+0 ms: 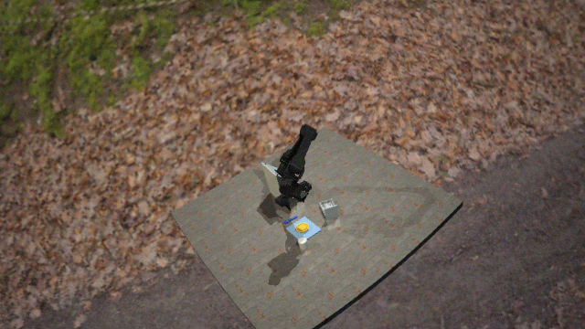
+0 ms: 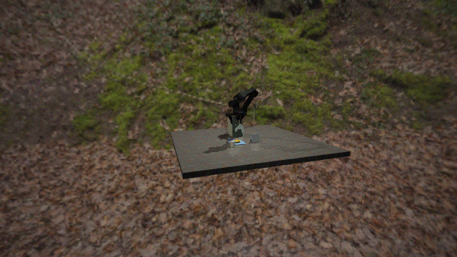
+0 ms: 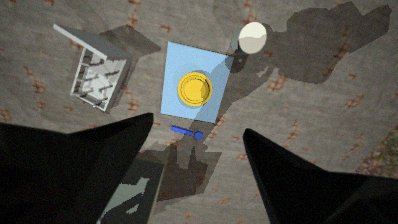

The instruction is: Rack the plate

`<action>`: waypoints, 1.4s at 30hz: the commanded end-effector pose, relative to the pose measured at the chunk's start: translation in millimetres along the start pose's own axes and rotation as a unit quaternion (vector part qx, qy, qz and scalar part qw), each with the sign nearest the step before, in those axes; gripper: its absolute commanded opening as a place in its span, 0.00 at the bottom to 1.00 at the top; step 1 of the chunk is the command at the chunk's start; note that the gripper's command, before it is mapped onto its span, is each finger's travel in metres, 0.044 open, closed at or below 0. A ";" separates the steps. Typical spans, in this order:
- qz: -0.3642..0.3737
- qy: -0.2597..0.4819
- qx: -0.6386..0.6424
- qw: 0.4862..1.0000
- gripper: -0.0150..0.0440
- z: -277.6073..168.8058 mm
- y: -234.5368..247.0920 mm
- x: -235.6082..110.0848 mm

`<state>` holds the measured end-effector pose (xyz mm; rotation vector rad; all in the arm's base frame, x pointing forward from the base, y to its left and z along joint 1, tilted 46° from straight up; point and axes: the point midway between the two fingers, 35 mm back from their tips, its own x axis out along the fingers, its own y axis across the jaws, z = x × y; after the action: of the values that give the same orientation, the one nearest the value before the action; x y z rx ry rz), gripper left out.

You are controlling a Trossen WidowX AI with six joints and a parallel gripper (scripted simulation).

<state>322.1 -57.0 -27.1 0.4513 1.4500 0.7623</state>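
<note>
One yellow plate [image 3: 195, 89], one blue mat [image 3: 192, 82], one grey dish rack [image 3: 96, 75], one cream cup [image 3: 252, 38], one blue pen-like stick [image 3: 186, 131].

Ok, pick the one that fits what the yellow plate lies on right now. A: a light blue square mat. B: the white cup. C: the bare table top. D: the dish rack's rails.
A: in the wrist view the yellow plate lies flat in the middle of the light blue mat, apart from the dish rack.

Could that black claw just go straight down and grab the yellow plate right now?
Probably yes. The gripper is open and empty, high above the yellow plate on its blue mat. Nothing sits between them; the cup and dish rack stand aside.
</note>
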 end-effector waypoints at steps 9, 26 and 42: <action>0.010 0.008 0.007 1.000 0.93 -11.1 7.0 112.3; 0.009 0.008 0.007 1.000 0.93 -9.8 6.9 134.2; 0.010 0.008 0.007 1.000 0.93 -9.1 8.4 159.8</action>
<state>308.4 54.5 -130.2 0.4576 1.4558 0.7724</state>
